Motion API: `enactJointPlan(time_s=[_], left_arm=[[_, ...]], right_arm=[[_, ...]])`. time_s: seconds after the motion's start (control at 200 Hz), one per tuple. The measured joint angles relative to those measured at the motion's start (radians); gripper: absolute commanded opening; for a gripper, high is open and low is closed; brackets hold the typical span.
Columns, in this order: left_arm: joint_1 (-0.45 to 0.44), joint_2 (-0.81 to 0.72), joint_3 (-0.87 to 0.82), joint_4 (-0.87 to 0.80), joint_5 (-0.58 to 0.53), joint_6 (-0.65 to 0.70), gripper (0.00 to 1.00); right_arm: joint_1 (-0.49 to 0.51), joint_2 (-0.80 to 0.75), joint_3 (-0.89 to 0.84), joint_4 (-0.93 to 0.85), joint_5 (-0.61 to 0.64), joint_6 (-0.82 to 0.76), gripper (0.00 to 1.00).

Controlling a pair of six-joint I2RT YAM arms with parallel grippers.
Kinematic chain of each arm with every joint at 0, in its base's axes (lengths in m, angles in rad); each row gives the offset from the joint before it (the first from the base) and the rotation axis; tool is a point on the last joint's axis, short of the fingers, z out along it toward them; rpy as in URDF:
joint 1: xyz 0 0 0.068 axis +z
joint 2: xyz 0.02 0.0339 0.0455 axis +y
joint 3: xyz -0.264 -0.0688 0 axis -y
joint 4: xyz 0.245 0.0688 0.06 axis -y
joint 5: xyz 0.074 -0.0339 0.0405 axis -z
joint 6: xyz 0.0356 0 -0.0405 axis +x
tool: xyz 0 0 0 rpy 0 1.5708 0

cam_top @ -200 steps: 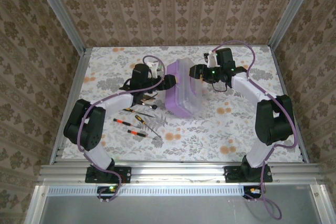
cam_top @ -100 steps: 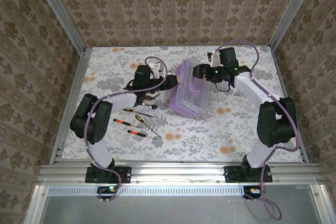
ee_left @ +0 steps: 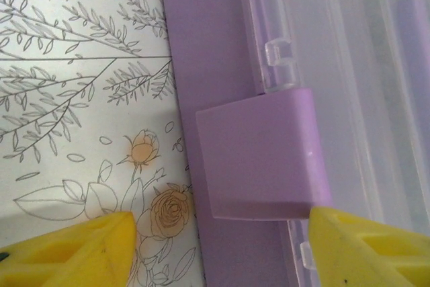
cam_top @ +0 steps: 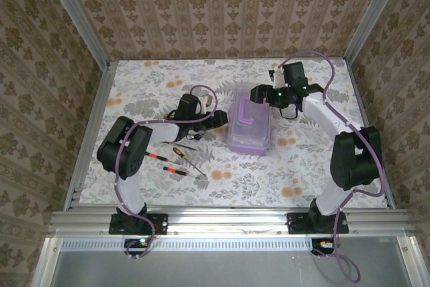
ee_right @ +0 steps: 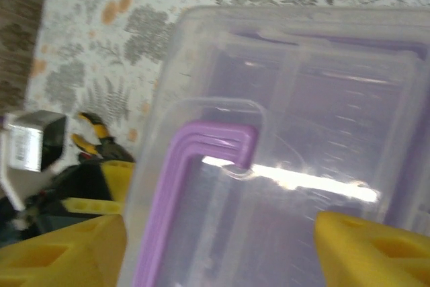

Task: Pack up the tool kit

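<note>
Left arm: folded at the elbow near the worktop's (cam_top: 302,173) left edge, forearm laid low and reaching right. The left end effector (ee_left: 215,250) is seen released, its fingers (ee_left: 67,250) spread wide. One is over the floral cloth and the other over the clear lid (ee_left: 349,65). The purple latch (ee_left: 259,159) of the tool box (cam_top: 250,129) lies between them, and no grip is made out.

Right arm: raised from the near right corner, elbow bent, forearm stretched toward the far edge and turned left. The right end effector (ee_right: 218,253) is held at the box's far end, fingers (ee_right: 60,250) well apart, nothing grasped. The purple handle (ee_right: 178,186) is seen beneath it on the lid.

Tool box: set flat, lid uppermost, near the middle of the worktop. Black-orange screwdrivers (cam_top: 176,170) are noted lying loose toward the near left corner, beside the left arm and apart from the box. Darker tools under that arm cannot be told apart.

Surface: pale cloth printed with grey foliage and orange flowers.

Enclosure: brown damask-patterned walls (cam_top: 201,11), aluminium posts (cam_top: 74,15) at the far corners, a rail (cam_top: 228,216) along the near edge.
</note>
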Motion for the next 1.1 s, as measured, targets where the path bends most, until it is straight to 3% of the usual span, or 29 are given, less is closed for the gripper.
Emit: enactJointPlan(time_s=[0.085,0.11,0.32,0.52,0.905,1.1], left_arm=[[0.0,-0.023,0.0,-0.05,-0.016,0.014,0.69],[0.0,-0.034,0.001,-0.075,-0.028,0.026,0.69],[-0.008,-0.134,0.11,-0.356,-0.196,0.181,0.75],[-0.007,-0.156,0.158,-0.43,-0.26,0.261,0.78],[-0.007,-0.05,0.151,-0.357,-0.175,0.232,0.83],[-0.003,0.027,0.133,-0.157,-0.034,0.093,0.86]], right_arm=[[0.006,-0.006,0.022,-0.045,0.05,-0.036,0.93],[0.009,-0.01,0.026,-0.06,0.071,-0.043,1.0],[0.034,-0.017,0.046,-0.181,0.243,-0.101,1.0],[0.085,-0.016,0.068,-0.247,0.344,-0.122,1.0],[0.106,0.058,0.11,-0.247,0.343,-0.114,1.0],[0.11,0.075,0.108,-0.239,0.325,-0.106,1.0]])
